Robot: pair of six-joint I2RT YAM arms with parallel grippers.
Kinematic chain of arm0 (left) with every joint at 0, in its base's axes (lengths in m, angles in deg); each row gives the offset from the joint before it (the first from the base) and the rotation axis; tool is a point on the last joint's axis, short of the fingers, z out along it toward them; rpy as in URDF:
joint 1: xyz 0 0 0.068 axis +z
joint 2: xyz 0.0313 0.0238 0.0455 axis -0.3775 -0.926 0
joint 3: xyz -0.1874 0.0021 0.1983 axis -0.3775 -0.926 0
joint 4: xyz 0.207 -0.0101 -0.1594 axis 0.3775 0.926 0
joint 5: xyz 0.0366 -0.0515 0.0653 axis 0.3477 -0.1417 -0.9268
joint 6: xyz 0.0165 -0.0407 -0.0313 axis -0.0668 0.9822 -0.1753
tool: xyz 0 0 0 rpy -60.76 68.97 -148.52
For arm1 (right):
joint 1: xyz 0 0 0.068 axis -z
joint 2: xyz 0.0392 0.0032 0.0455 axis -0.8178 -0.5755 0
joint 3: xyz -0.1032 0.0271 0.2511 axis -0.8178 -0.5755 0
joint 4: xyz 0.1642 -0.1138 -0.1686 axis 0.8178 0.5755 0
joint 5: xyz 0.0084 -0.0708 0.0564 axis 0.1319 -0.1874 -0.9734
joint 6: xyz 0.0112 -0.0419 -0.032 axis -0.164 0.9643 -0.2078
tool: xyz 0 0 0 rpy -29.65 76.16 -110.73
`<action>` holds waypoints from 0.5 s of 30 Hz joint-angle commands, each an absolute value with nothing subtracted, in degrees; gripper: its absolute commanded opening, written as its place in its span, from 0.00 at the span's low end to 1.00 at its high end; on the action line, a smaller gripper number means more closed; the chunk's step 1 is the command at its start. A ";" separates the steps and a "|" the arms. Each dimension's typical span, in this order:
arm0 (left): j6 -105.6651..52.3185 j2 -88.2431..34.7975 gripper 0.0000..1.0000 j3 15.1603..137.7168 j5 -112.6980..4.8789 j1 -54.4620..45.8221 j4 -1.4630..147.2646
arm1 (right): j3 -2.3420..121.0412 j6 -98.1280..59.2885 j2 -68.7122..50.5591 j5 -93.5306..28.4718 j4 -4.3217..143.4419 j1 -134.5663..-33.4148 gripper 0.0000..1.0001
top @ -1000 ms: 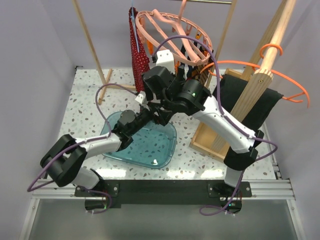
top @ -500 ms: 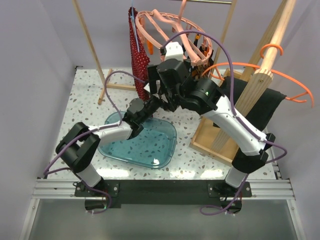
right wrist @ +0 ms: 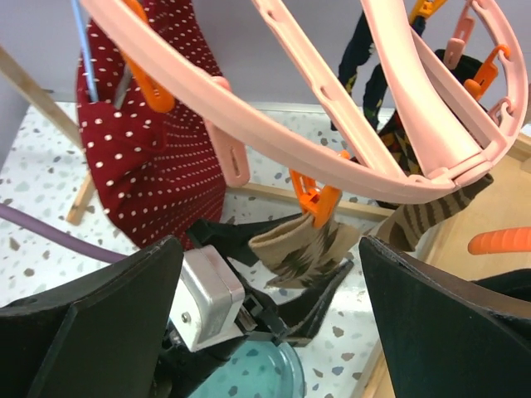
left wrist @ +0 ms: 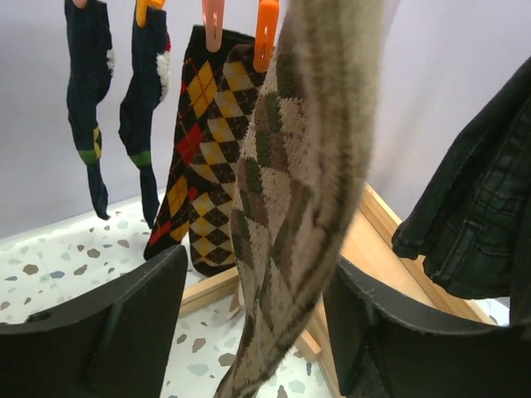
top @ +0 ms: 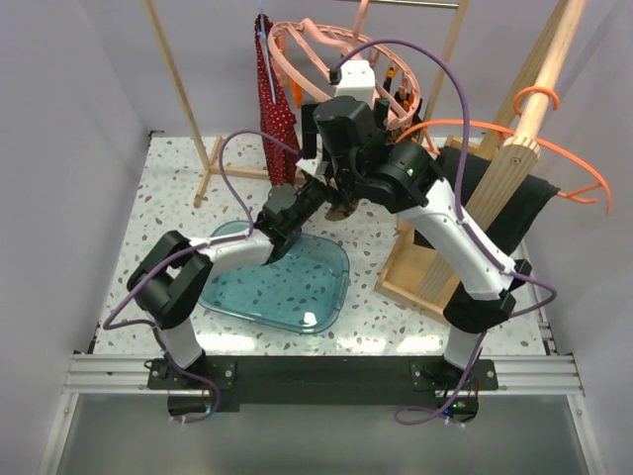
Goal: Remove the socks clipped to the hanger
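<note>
The salmon-pink round hanger [right wrist: 332,108] hangs at the back, also seen from above [top: 307,45]. A brown-and-tan checkered sock [left wrist: 307,166] hangs from an orange peg [right wrist: 319,203]. My left gripper [left wrist: 259,274] is open, with this sock hanging between its jaws and a gap on each side. Behind it hang two navy socks [left wrist: 87,91] and dark red-and-yellow diamond socks [left wrist: 199,166]. My right gripper [right wrist: 270,245] is open just under the ring, above the peg and the left gripper [right wrist: 332,307]. In the top view both grippers meet under the hanger [top: 331,198].
A long red white-dotted garment [right wrist: 149,157] hangs at the left of the hanger. A blue tray [top: 237,297] lies on the table below. A wooden rack [top: 514,148] with a black cloth [top: 495,208] and a thin orange hanger [top: 584,168] stands at the right.
My left arm has stretched up and back until its jaws stand around the brown sock. My right arm has risen and moved back under the hanger ring.
</note>
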State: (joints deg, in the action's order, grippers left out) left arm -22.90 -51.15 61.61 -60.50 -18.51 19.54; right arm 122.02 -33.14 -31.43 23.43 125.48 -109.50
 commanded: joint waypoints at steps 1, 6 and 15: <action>-24.98 -52.39 0.63 66.14 -59.98 -18.78 18.84 | 123.55 -33.79 -32.76 26.09 125.57 -107.60 0.91; -26.47 -52.22 0.26 67.90 -57.69 -18.78 21.55 | 123.20 -32.73 -33.29 27.49 123.81 -107.34 0.88; -22.61 -47.74 0.00 65.36 -54.00 -19.22 22.89 | 123.20 -32.12 -33.90 29.25 122.32 -106.19 0.78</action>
